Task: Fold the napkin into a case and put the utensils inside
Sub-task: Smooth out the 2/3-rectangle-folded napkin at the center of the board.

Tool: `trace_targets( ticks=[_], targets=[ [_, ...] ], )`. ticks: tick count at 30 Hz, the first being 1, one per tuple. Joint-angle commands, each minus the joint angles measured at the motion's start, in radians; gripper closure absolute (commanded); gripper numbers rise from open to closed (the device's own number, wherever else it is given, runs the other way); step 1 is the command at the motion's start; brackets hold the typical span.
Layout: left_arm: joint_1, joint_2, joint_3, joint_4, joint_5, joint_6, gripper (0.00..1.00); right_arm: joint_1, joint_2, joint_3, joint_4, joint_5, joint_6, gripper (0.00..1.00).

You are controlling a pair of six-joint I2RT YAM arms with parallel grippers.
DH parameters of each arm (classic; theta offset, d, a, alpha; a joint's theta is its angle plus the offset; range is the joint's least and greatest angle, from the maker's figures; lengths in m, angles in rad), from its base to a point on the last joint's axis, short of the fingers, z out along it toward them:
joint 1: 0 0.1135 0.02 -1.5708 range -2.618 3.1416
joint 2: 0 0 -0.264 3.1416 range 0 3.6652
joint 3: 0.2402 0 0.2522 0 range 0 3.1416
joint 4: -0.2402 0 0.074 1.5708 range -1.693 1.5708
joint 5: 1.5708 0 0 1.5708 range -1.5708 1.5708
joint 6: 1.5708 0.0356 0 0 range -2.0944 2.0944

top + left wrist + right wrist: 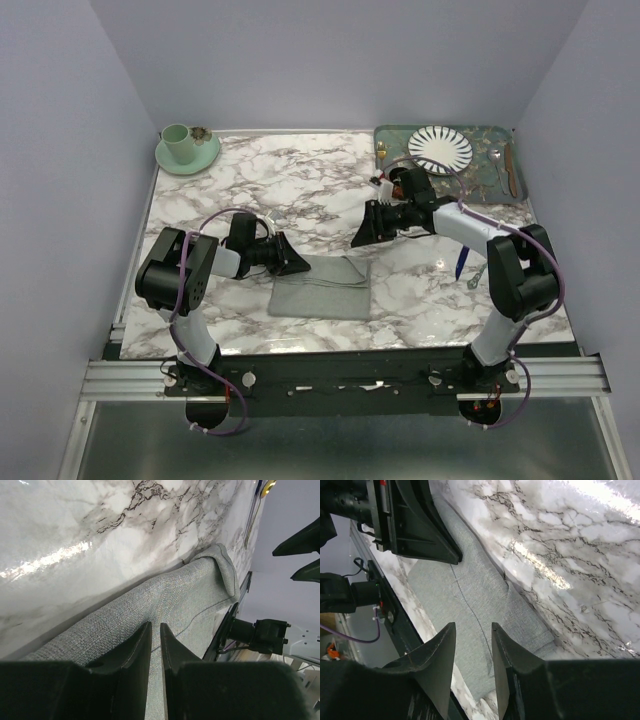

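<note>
Grey cloth, the napkin (322, 287), lies folded into a flat rectangle near the front of the marble table (300, 190) in the top view. At its far left corner sits the left gripper (297, 265); the right gripper (362, 232) hangs just past the far right corner. Right of the napkin, beside the right arm (515, 270), lie the utensils (460, 264).

Left wrist view: jaws a narrow slit apart, tips low over the napkin (175, 600), whose far edge rises in a soft fold.

Right wrist view: jaws moderately apart above the napkin (470, 595) — cloth shows between them. The left gripper (451, 556) meets the napkin's edge.
</note>
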Motion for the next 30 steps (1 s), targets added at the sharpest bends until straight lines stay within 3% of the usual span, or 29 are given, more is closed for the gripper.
trace_targets(
  ticks=[1, 8, 13, 17, 22, 26, 30],
  targets=[
    [-0.004, 0.001, -0.025, -0.047, -0.074, 0.019, 0.74, 0.011, 0.063, -0.03, -0.003, -0.045, 0.102, 0.57],
    [0.008, -0.001, -0.033, -0.051, -0.077, 0.017, 0.74, 0.022, 0.129, -0.131, -0.004, -0.004, 0.063, 0.6],
    [0.015, 0.005, -0.033, -0.044, -0.077, 0.005, 0.74, 0.025, 0.203, -0.081, -0.066, 0.105, -0.017, 0.65],
    [0.056, -0.045, -0.047, 0.037, -0.013, -0.035, 0.59, 0.032, 0.206, -0.027, -0.089, 0.196, -0.063, 0.7],
    [0.11, -0.143, -0.013, 0.083, 0.064, -0.054, 0.54, 0.051, 0.208, 0.074, -0.13, 0.334, -0.158, 0.71],
    [0.067, -0.197, 0.042, 0.129, 0.052, -0.093, 0.54, 0.063, 0.2, 0.1, -0.138, 0.368, -0.221, 0.71],
    [-0.014, -0.127, 0.067, 0.23, 0.018, -0.196, 0.55, 0.075, 0.174, 0.073, -0.142, 0.366, -0.226, 0.71]
  ],
)
